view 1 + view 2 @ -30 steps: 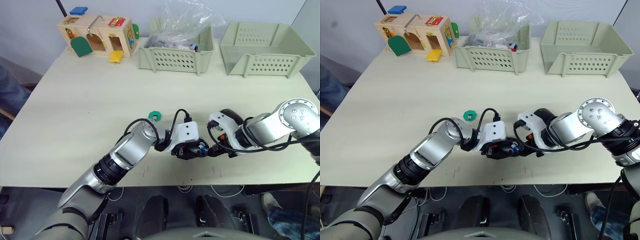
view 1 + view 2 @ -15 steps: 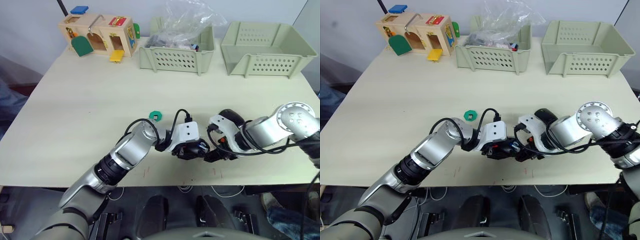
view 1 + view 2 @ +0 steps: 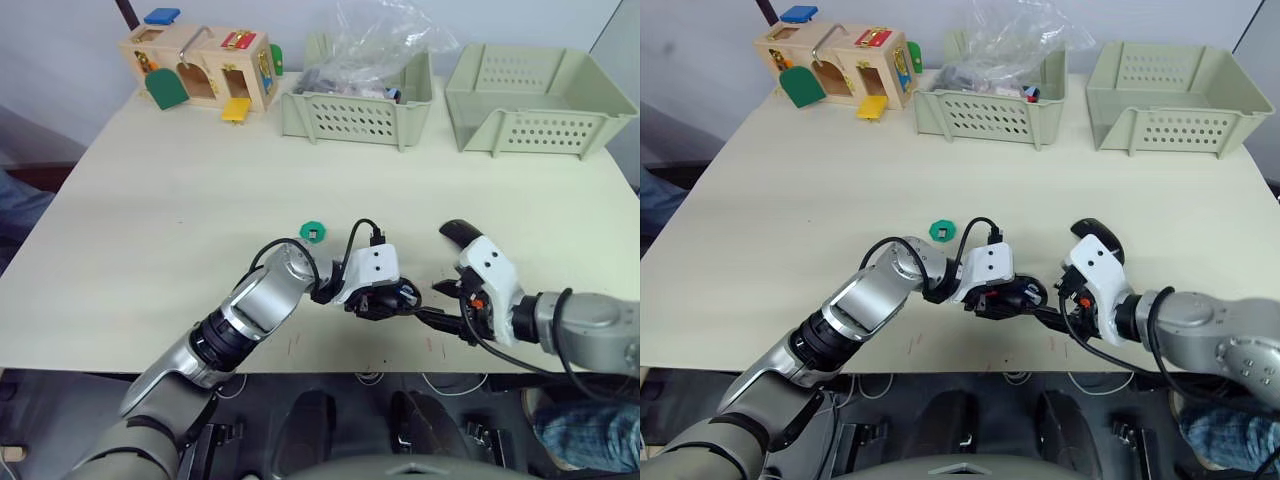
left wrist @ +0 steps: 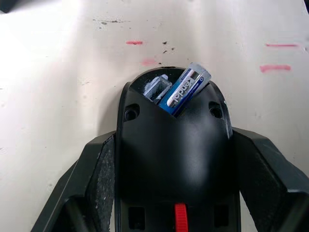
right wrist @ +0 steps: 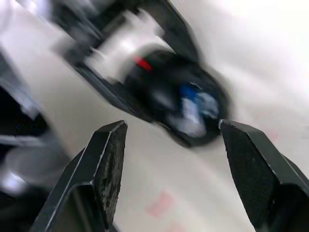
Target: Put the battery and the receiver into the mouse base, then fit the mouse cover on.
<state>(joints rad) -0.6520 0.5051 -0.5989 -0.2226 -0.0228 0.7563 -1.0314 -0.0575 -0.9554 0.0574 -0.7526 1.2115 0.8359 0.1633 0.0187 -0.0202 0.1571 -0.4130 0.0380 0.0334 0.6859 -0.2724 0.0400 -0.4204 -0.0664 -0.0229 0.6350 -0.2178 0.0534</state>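
Left gripper point(image 4: 171, 193) shut tight on the mouse base point(image 4: 171, 159), low over the table point(image 3: 150, 200). Battery point(image 4: 186, 89) tilted in its slot, one end sticking out. Right gripper point(image 5: 169, 164) partly open, holding nothing, just beside; blurry there.

The left gripper point(image 3: 1020, 300) holds the mouse base point(image 3: 1008, 297) near the table's point(image 3: 790, 200) near edge; the right gripper point(image 3: 1058, 322) sits just right

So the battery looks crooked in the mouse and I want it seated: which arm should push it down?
Probably the right gripper: open, empty, beside the mouse. The left gripper is clamped on the mouse, where the battery sits tilted.
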